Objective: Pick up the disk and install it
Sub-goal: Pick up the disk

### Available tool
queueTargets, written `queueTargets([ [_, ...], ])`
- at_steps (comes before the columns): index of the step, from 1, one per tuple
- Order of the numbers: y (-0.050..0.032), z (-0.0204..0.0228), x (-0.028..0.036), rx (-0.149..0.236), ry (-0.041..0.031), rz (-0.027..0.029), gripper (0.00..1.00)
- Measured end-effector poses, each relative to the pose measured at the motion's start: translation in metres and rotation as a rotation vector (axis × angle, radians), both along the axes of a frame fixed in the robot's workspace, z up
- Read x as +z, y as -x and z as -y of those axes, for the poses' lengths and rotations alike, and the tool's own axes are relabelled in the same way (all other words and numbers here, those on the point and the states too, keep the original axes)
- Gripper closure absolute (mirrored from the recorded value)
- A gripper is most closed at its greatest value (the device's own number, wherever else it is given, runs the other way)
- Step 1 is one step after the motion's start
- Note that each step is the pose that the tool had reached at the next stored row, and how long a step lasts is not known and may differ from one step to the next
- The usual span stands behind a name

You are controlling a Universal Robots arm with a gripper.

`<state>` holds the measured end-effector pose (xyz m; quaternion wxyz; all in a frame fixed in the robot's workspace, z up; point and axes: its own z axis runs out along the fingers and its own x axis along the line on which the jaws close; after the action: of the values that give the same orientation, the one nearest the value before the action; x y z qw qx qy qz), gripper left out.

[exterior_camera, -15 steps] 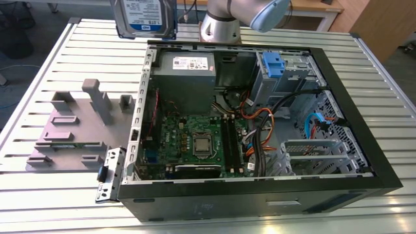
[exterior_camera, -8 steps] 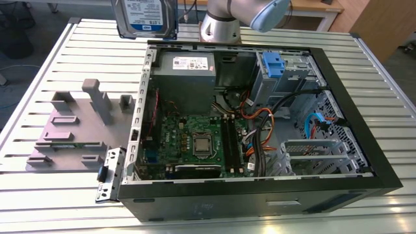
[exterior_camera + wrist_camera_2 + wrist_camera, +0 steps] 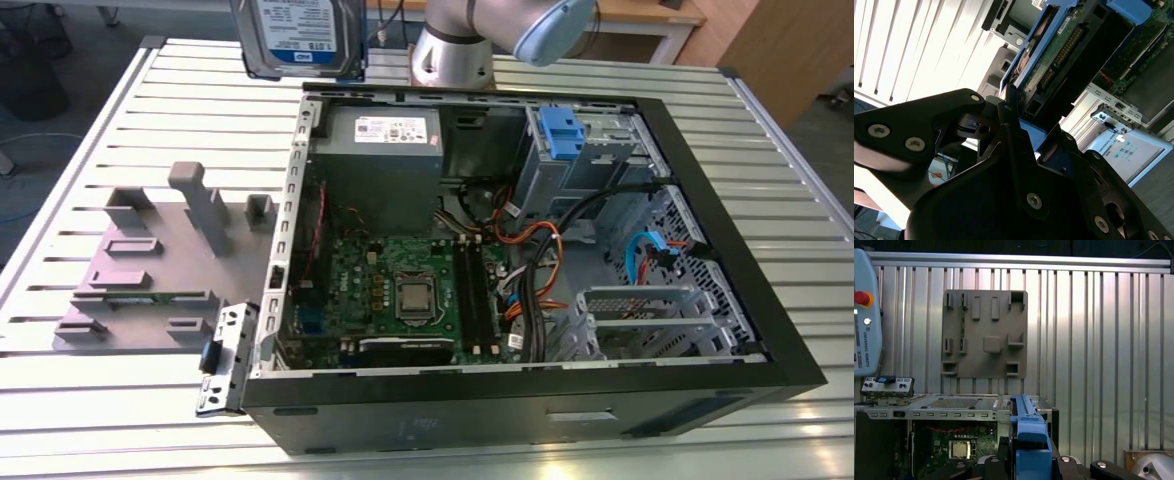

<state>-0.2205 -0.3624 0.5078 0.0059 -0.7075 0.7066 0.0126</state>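
— End effector (image 3: 1014, 120) status?
— I find it closed on the disk (image 3: 299, 35), pinching its blue carrier edge. The disk is upright, clear of the tabletop (image 3: 80, 130).
— Surroundings, left to right?
— The grey fixture plate (image 3: 154, 265) lies lower, to the exterior view's left of the end effector. The open computer case (image 3: 534, 400) lies lower, to its right, with the drive cage (image 3: 594, 160) well apart from the disk.
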Motion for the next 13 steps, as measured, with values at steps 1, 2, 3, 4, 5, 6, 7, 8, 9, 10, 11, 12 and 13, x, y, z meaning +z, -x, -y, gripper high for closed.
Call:
queueTargets([
  [1, -0.0002, 0.0, 0.0, 0.0, 0.0, 0.0001, 0.63],
  [2, -0.0004, 0.0, 0.0, 0.0, 0.0, 0.0, 0.63],
  [3, -0.0006, 0.0, 0.0, 0.0, 0.0, 0.0, 0.63],
  [4, -0.0008, 0.0, 0.0, 0.0, 0.0, 0.0, 0.63],
  [5, -0.001, 0.0, 0.0, 0.0, 0.0, -0.0001, 0.63],
  [6, -0.0012, 0.0, 0.0, 0.0, 0.0, 0.0, 0.63],
  [7, -0.0013, 0.0, 0.0, 0.0, 0.0, 0.0, 0.63],
  [8, -0.0015, 0.0, 0.0, 0.0, 0.0, 0.0, 0.63],
  [9, -0.0016, 0.0, 0.0, 0.0, 0.0, 0.0, 0.63],
  [10, -0.0018, 0.0, 0.0, 0.0, 0.0001, -0.0001, 0.63],
  [11, -0.002, 0.0, 0.0, 0.0, 0.0, 0.0, 0.63],
  [12, -0.0022, 0.0, 0.0, 0.0, 0.0001, -0.0001, 0.63],
  [13, -0.0024, 0.0, 0.0, 0.0, 0.0, -0.0001, 0.63],
])
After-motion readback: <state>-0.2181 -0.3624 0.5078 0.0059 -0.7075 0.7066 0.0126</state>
